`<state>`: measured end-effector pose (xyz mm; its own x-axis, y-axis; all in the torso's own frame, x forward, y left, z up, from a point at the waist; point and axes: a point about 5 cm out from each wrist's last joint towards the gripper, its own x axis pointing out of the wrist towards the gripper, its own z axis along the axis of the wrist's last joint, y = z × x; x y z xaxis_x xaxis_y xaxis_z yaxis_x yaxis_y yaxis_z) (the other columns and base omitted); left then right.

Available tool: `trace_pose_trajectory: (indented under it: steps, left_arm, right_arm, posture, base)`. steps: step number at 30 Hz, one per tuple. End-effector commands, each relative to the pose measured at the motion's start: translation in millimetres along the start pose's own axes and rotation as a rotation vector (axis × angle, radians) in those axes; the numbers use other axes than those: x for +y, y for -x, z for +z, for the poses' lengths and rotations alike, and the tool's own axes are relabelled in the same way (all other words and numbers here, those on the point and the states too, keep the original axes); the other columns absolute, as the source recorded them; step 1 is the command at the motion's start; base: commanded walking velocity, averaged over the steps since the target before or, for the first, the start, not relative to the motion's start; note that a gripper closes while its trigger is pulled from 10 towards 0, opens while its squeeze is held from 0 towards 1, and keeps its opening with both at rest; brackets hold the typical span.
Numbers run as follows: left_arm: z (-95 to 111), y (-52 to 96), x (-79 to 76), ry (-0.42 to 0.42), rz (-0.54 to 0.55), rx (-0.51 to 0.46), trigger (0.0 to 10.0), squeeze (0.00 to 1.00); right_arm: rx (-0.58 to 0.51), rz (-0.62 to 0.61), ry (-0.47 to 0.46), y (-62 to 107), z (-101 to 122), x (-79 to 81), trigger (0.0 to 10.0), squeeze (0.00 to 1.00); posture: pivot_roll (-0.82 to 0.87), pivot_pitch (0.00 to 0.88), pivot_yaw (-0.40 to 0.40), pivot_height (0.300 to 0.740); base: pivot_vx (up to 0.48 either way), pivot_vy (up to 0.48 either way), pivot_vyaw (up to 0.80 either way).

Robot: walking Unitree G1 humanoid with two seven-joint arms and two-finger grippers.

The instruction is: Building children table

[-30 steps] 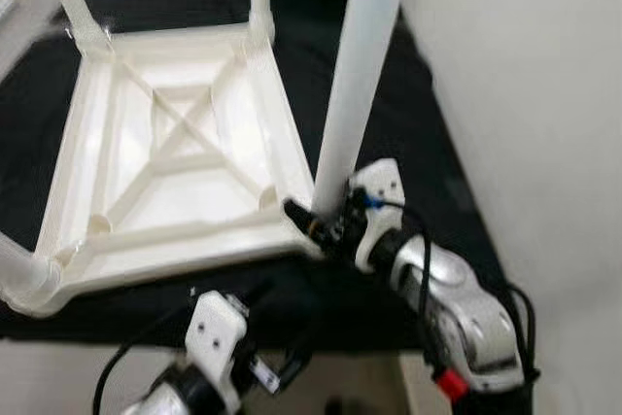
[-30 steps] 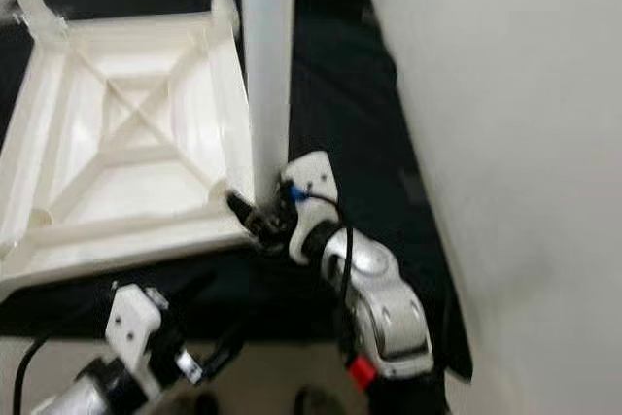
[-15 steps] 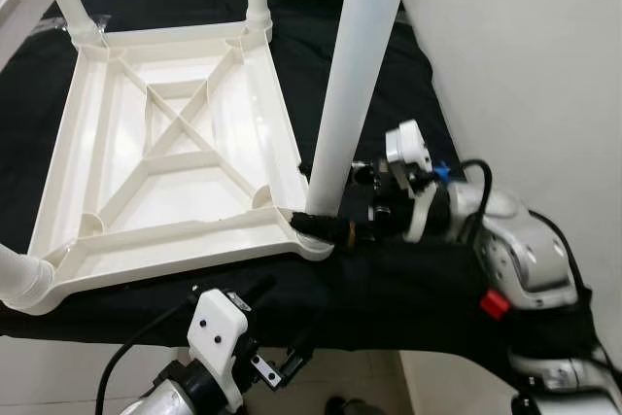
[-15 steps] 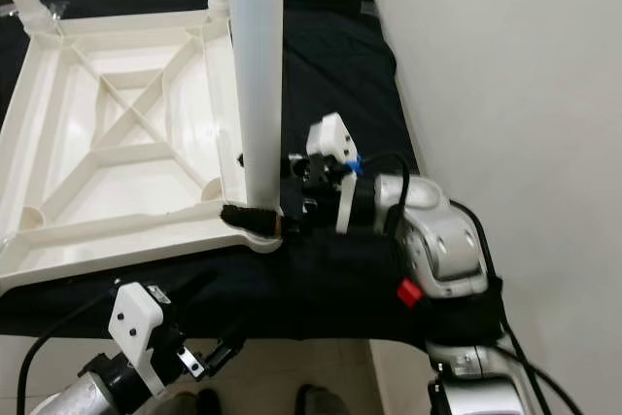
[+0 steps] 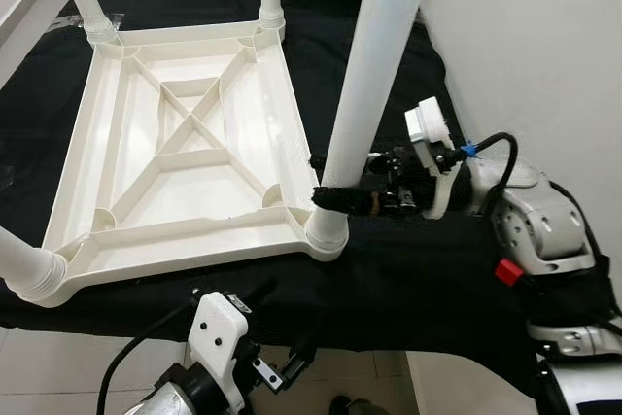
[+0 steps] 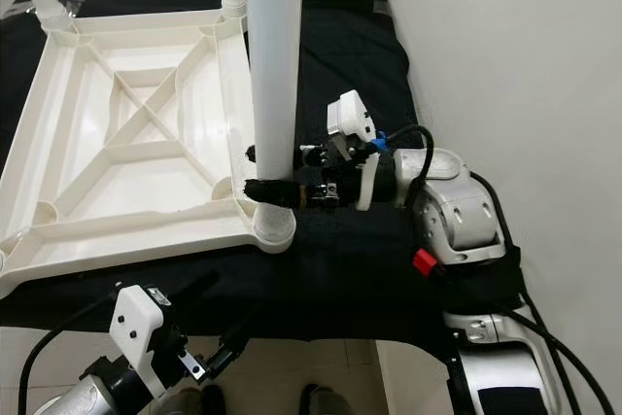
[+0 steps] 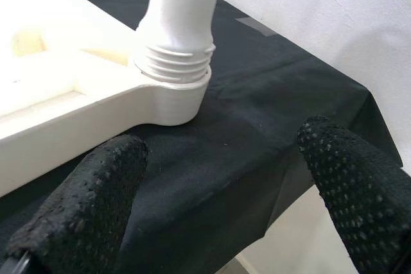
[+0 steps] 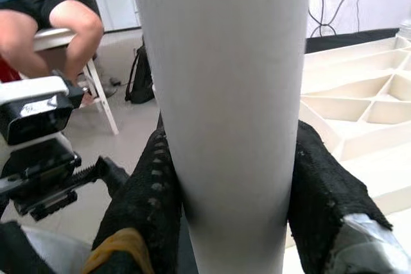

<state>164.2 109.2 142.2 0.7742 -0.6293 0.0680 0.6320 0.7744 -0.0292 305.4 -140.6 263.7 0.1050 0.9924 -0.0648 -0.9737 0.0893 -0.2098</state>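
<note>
Right gripper clamping a table leg at its corner socket.

Nearest, the left gripper is hanging spread wide and empty just above the black cloth's near edge. The right gripper is closing both fingers round the leg low down, probably to seat it; its long axis is pointing upward from the upturned tabletop.

A black cloth covers the surface, beside a plain white wall. Pale floor tiles lie below. A person sits on a white chair near white cabinets.
</note>
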Motion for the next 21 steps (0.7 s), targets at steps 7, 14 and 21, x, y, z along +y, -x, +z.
trace_pose_trajectory:
  steps: [7, 14, 21]
  left_arm:
    - [-4, 2.8, -4.6, 0.009, -0.009, 0.016, 10.0, 0.00]
    - [-3, 6.3, -1.6, 0.004, -0.005, 0.020, 10.0, 0.00]
    - [-4, 4.9, -2.5, 0.008, -0.017, 0.023, 10.0, 0.00]
  right_arm:
    - [-0.031, -0.160, -0.095, -14.1, -28, 20.3, 0.0, 0.00]
    - [0.258, -1.090, -0.383, -25.2, -93, 59.9, 0.0, 0.00]
    - [0.233, -1.051, -0.306, -32.2, -87, 53.0, 0.0, 0.00]
  posture:
    - [0.01, 0.212, -0.069, 0.740]
    - [0.00, 0.224, -0.051, 0.740]
    - [0.00, 0.215, -0.060, 0.740]
  base:
    - [0.000, 0.000, 0.00]
    - [0.000, 0.000, 0.00]
    - [0.000, 0.000, 0.00]
